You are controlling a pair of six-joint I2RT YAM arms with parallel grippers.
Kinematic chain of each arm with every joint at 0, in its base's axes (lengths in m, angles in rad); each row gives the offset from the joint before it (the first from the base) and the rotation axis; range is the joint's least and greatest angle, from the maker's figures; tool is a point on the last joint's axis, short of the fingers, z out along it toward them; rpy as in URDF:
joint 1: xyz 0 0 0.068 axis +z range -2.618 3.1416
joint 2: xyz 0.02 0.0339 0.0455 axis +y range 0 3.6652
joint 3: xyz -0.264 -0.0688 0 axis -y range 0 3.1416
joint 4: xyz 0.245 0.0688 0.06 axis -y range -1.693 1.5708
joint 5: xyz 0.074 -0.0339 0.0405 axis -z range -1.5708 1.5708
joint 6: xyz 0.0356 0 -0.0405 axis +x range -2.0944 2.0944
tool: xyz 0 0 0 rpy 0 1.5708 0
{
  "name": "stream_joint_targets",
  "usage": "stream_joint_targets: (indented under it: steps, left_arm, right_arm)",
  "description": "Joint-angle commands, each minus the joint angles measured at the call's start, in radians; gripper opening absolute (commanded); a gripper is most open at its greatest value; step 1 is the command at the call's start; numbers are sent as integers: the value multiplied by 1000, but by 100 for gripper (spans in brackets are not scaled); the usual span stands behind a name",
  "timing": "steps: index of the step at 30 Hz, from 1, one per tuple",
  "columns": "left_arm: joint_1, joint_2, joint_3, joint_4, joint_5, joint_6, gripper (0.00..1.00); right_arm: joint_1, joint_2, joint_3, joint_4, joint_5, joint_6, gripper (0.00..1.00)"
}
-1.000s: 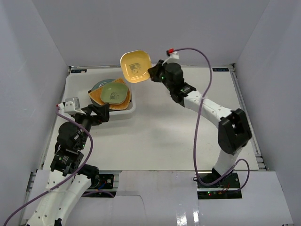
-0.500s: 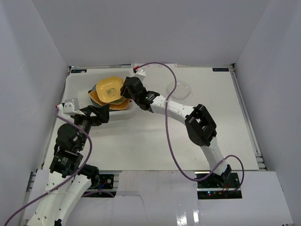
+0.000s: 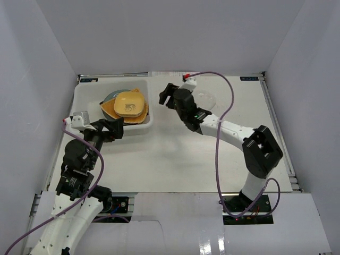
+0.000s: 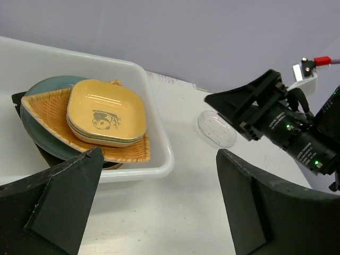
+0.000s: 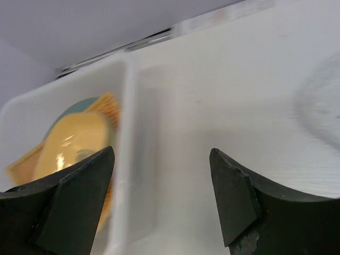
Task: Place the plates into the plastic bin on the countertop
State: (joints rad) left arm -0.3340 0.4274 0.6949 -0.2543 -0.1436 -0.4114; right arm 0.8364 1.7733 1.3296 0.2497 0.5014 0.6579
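Note:
The plastic bin (image 3: pixel 85 93) stands at the back left of the countertop (image 3: pixel 175 154) and holds a stack of plates. A yellow square plate (image 3: pixel 127 102) lies on top, over a tan fan-shaped plate (image 3: pixel 108 110) and a blue-grey round one (image 3: pixel 110 96). My right gripper (image 3: pixel 167 95) hangs open and empty just right of the bin. A clear small plate (image 3: pixel 206 99) lies on the countertop behind it. The left gripper (image 3: pixel 119 128) is open and empty at the bin's near wall. In the left wrist view the yellow plate (image 4: pixel 106 111), the bin's rim (image 4: pixel 159 133) and the clear plate (image 4: pixel 217 128) show.
White walls close in the countertop on the left, back and right. A purple cable (image 3: pixel 226 114) loops over the right arm. In the right wrist view the bin's wall (image 5: pixel 125 159) runs between my fingers, with the clear plate (image 5: pixel 324 106) at the right edge.
The right gripper carried the yellow plate from the back of the table to the bin, let it go on top of the stack, opened and drew back to the right.

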Motion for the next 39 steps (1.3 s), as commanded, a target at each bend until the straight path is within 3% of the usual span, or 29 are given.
stream_joint_targets:
  steps: [1, 2, 8, 13, 16, 17, 19, 20, 21, 25, 29, 34, 39]
  left_arm:
    - [0, 2, 0, 10, 19, -6, 98]
    - [1, 5, 2, 10, 19, -4, 98]
    - [1, 13, 2, 12, 27, -6, 98]
    - [3, 27, 0, 12, 24, -3, 98]
    - [1, 36, 0, 12, 24, -3, 98]
    - [3, 39, 0, 12, 24, -3, 98]
    - [4, 42, 0, 12, 27, -3, 98]
    - [4, 45, 0, 12, 30, -1, 98]
    - [4, 47, 0, 12, 30, -1, 98]
    - [12, 50, 2, 12, 33, -1, 98]
    - [18, 60, 6, 13, 47, -6, 98]
    - [36, 62, 8, 13, 56, -6, 98]
    - [53, 57, 6, 15, 52, -6, 98]
  right_arm:
    - [-184, -51, -147, 46, 89, -37, 79]
    - [-219, -57, -168, 37, 92, -35, 84]
    - [-422, 23, -181, -29, 100, -23, 86]
    - [-506, 169, -132, -73, 8, 52, 82]
    - [-529, 227, -110, -63, -58, 81, 58]
    - [-534, 236, -107, -34, -73, 94, 40]
    - [-551, 245, -125, 20, -147, 103, 31]
    - [-557, 235, -138, 55, -164, 120, 11]
    - [-565, 220, -170, 74, -173, 126, 8]
    - [-566, 62, -326, 246, -170, 97, 8]
    - [-534, -141, -389, 330, -326, 28, 8]
    - [-364, -184, -249, 234, -360, -61, 8]
    - [-165, -48, -26, 151, -239, -31, 8]
